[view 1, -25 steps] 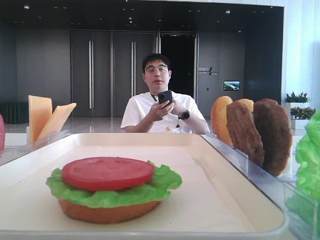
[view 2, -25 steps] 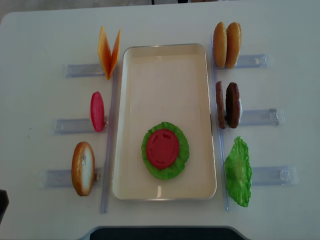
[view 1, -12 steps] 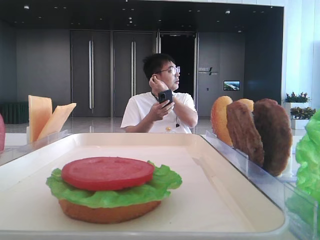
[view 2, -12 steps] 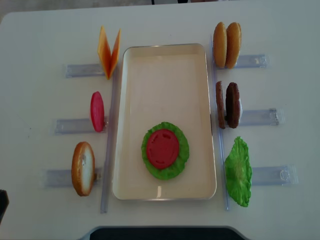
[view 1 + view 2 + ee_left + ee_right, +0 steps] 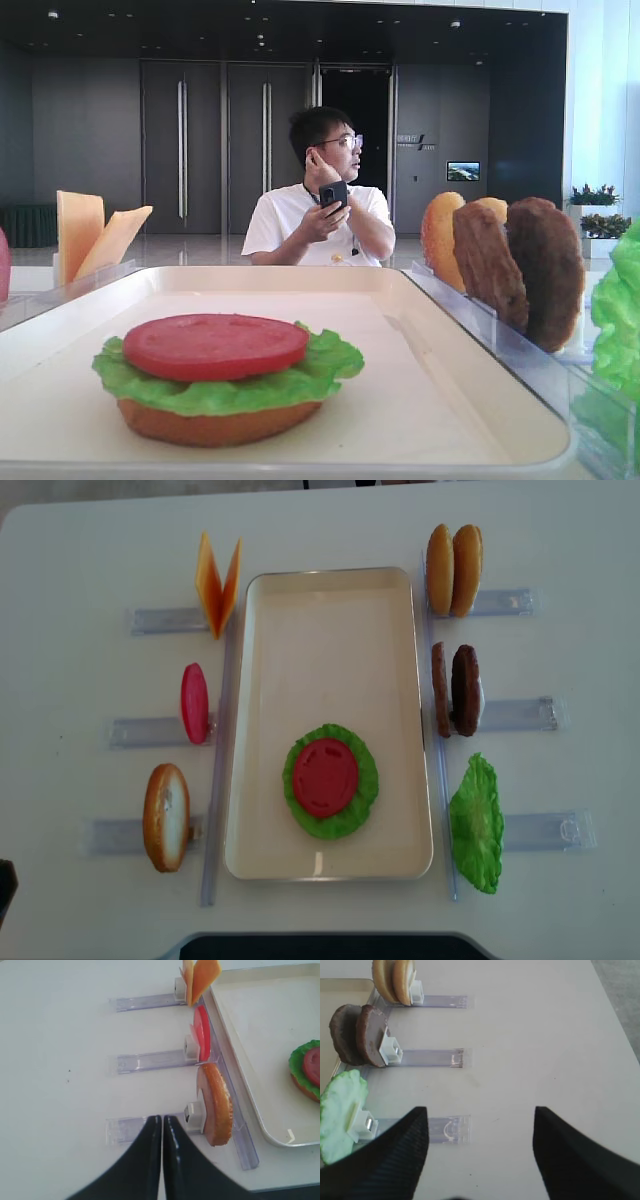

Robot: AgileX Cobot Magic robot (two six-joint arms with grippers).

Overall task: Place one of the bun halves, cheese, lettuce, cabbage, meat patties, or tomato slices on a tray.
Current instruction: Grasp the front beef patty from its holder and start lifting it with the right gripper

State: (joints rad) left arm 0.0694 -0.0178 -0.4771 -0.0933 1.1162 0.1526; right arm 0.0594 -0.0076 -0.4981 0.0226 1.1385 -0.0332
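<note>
Your cream-beige rectangular plastic tray (image 5: 330, 630) lies at the middle of the white tabletop (image 5: 90, 550). Near the tray's front end sits a stack: an orange-tan bun half (image 5: 215, 422) at the bottom, a bright green ruffled lettuce leaf (image 5: 367, 780) on it, and a flat red tomato slice (image 5: 325, 777) on top.

Along the tray's right edge, clear plastic racks (image 5: 520, 714) hold things on edge: two more bun halves (image 5: 453, 569) toward the far edge, two dark brown grainy meat patties (image 5: 456, 690) at the middle, and a second lettuce leaf (image 5: 475, 823) toward the front.

Along the left edge you have two pale yellow-orange cheese slices (image 5: 218, 583) leaning apart in a V, one upright tomato slice (image 5: 194, 702), and one bun half (image 5: 166, 816).

Your right tool (image 5: 477, 1155) hangs over bare tabletop beside the lettuce rack, its black fingers (image 5: 395, 1160) spread wide and holding nothing. Your left tool (image 5: 162, 1160) hovers by the front-left rack, fingers pressed together, empty.

A seated person in a white shirt (image 5: 318, 215) holds a phone beyond the tabletop's far edge.
</note>
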